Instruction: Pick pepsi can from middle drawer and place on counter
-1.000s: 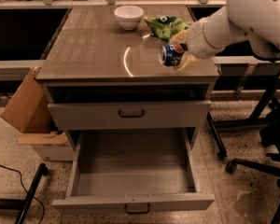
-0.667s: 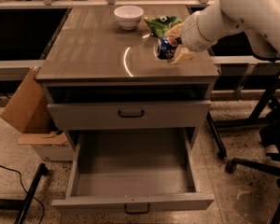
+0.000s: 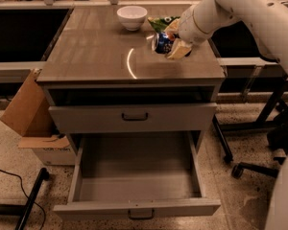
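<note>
Placing step, I'd say: the middle drawer (image 3: 134,176) stands open w/ its tray bare, so the pick looks done. Up on the counter (image 3: 96,51), a white bowl (image 3: 132,17) sits at the back, w/ a green snack bag (image 3: 159,23) just right of it. The pepsi can (image 3: 161,42) is tilted over the counter's right-rear part, just in front of the bag. It's being let go by the gripper (image 3: 169,40) between two pale fingers (image 3: 179,50), one above and one below.

Next move, as I judge it: finish opening the fingers to let the can go. Then lift clear. A tilted release could let it roll.

Hard to tell whether the can's lower end touches the counter or hangs just above it — the fingers cover that bit. The label is mostly hidden too. Far right, the arm (image 3: 249,8) runs out of frame, so the robot's base isn't seen.
</note>
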`<action>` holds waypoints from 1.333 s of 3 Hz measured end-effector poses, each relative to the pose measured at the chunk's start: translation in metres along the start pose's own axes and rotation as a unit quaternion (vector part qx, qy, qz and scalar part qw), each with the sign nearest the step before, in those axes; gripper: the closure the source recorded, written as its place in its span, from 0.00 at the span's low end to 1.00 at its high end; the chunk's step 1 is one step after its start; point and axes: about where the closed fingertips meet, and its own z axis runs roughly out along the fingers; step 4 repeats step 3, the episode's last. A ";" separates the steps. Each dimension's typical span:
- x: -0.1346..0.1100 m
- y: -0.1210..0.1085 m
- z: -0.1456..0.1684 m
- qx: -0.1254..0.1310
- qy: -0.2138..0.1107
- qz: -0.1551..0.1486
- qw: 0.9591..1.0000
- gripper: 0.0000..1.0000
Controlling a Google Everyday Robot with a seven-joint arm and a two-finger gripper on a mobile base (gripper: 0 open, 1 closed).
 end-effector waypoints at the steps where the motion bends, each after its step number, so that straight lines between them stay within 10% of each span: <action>1: 0.001 -0.011 0.012 -0.005 -0.002 0.015 1.000 0.12; 4: 0.007 -0.028 0.028 0.001 -0.016 0.042 0.999 0.00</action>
